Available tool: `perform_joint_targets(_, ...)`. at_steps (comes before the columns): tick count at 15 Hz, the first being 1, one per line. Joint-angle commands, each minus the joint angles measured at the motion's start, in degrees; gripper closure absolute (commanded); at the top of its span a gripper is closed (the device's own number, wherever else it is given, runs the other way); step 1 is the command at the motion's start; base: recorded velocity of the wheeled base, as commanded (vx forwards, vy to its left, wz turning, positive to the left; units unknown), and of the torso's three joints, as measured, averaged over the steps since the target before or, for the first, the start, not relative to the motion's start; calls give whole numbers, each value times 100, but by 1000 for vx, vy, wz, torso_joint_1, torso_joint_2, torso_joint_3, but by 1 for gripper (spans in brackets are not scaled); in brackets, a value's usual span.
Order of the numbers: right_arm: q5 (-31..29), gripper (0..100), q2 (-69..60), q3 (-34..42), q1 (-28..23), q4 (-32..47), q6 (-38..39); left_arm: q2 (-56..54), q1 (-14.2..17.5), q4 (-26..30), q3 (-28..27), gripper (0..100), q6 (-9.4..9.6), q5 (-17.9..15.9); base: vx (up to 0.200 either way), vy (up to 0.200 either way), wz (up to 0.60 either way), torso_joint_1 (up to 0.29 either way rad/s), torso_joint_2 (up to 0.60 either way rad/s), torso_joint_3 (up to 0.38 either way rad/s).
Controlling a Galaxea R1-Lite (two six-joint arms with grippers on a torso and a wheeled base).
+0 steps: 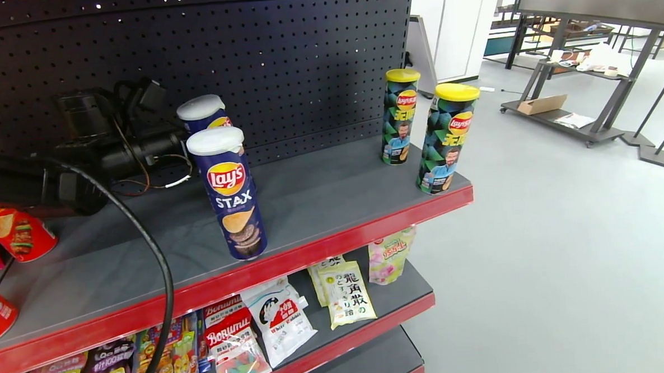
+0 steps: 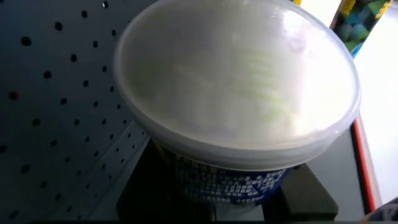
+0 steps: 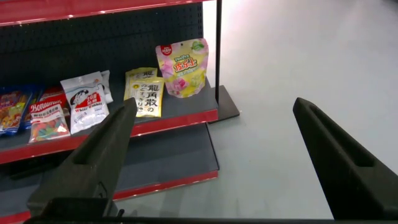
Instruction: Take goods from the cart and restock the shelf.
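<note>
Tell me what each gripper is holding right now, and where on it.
Left gripper clamps the rear blue can by its body, just under the white lid. Right gripper is open and empty.

**Navy, green and yellow against grey and red**

The shelf is grey on top with a red front lip. The pegboard behind is black, dotted with holes. The front navy can and rear navy can have white lids. The near green can and far green can show green-and-black triangles under yellow lids. The right gripper is black.
</note>
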Motion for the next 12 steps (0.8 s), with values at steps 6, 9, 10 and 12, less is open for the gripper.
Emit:
perform_joint_targets(6, 1, 0, 9, 0, -9, 0, -9, 102, -8, 353, -117, 100, 190, -35, 0, 0, 0, 0, 0, 0)
perform_joint_targets(9, 1, 0, 9, 0, 0, 0, 0, 172, -17, 362, -205, 100, 182, -35, 0, 0, 0, 0, 0, 0)
perform_joint_targets(10, 10, 0, 9, 0, 0, 0, 0, 181, -43, 362, -232, 100, 182, -35, 0, 0, 0, 0, 0, 0)
perform_joint_targets(12, 1, 0, 9, 0, 0, 0, 0, 216, -52, 362, -276, 100, 182, -35, 0, 0, 0, 0, 0, 0)
